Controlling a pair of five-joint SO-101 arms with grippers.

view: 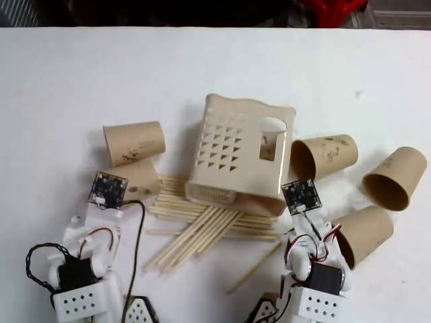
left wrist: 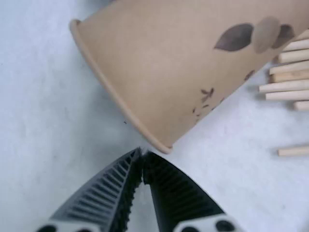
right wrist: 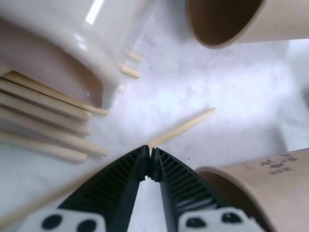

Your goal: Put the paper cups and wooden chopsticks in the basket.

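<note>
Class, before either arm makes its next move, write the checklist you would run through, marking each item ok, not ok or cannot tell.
1. Left end effector open for grasping: not ok, shut and empty.
2. Right end effector open for grasping: not ok, shut and empty.
3. Basket upright: not ok, tipped over.
4. Chopsticks free to lift: not ok, the basket rests on the pile.
5. Nearest cup unobstructed: ok, lying on its side, its rim just ahead of the left fingertips.
</note>
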